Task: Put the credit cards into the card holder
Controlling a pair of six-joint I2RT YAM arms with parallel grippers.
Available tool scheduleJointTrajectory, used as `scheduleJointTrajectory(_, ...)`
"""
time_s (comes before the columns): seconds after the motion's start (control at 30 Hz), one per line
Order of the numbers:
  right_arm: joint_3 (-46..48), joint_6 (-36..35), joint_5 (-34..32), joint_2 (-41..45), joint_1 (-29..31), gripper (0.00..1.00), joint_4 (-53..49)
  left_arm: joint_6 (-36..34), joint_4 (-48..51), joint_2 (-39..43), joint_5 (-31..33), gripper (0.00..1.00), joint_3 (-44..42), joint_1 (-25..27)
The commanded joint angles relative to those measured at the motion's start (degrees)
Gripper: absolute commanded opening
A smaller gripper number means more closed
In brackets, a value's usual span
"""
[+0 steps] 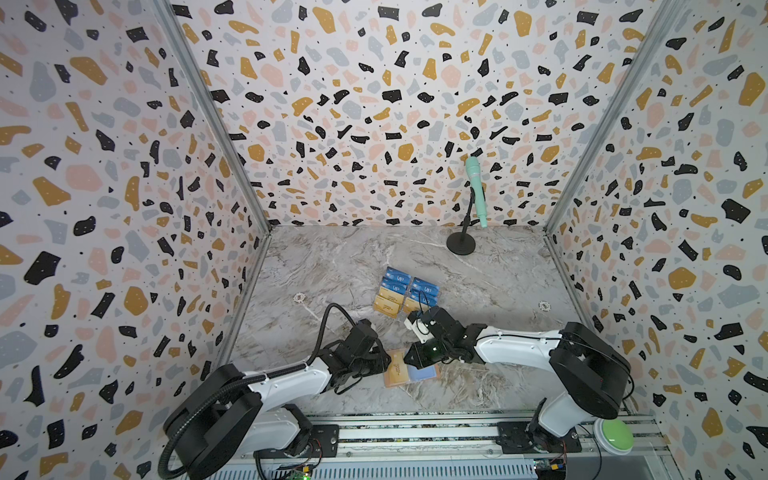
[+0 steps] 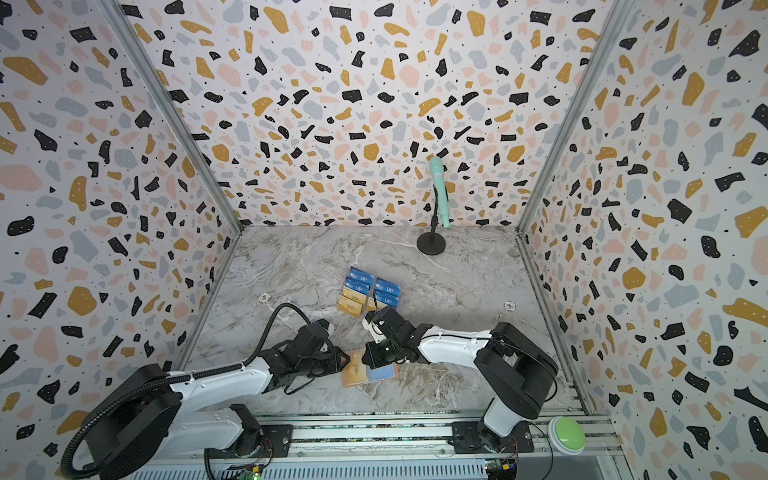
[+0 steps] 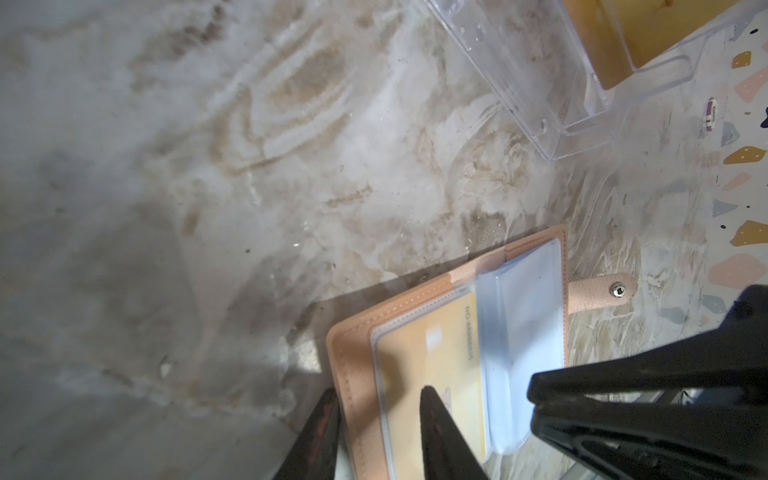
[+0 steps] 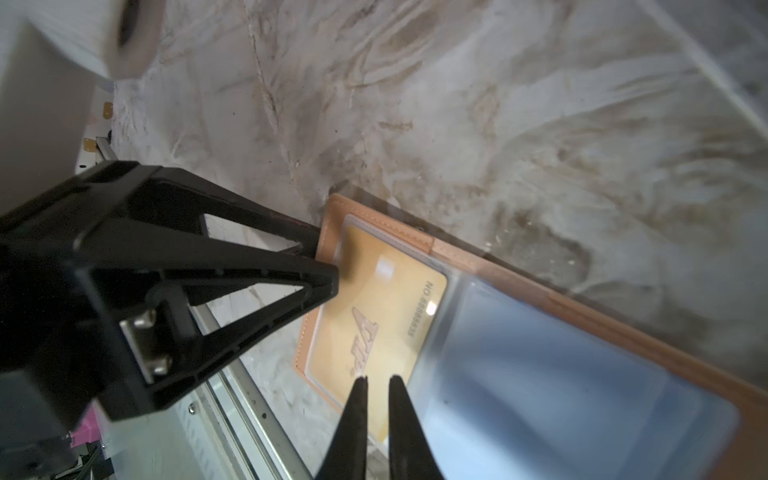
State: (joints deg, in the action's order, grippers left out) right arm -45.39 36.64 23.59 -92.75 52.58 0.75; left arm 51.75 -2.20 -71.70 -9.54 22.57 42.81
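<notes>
Two robot arms meet over the card holder (image 1: 415, 376), which lies open and flat at the front middle of the marble table (image 1: 332, 266). One gold card (image 4: 374, 316) sits in the clear sleeve on the left arm's side. The left gripper (image 3: 378, 392) stands partly open, its fingertips straddling the holder's outer edge. The right gripper (image 4: 378, 378) is narrowed to a slim gap above that card's edge. Further back, blue and gold credit cards (image 1: 395, 286) fill a clear stand (image 3: 540, 104).
</notes>
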Motion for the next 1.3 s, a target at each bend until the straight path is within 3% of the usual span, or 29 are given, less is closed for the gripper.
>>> scheduleJointTrajectory(0.0,-1.42,0.76,1.22,-1.66,0.22,0.13,1.63,-0.68,1.58,0.25,-0.13,0.35,0.54,-0.24)
scheduleJointTrajectory(0.43,-1.45,0.28,-0.71,-2.77,-0.02,0.23,-0.88,-0.68,0.79,0.25,-0.44,0.35,0.15,-0.18)
scheduleJointTrajectory(1.03,-1.31,1.68,5.67,-4.26,0.28,0.19,5.56,-0.68,-0.18,-0.38,-0.86,0.35,0.55,-0.19)
scheduleJointTrajectory(1.27,-1.37,0.91,1.55,-3.09,-0.16,0.22,1.28,-0.68,-0.01,0.02,-0.69,0.35,0.55,-0.25)
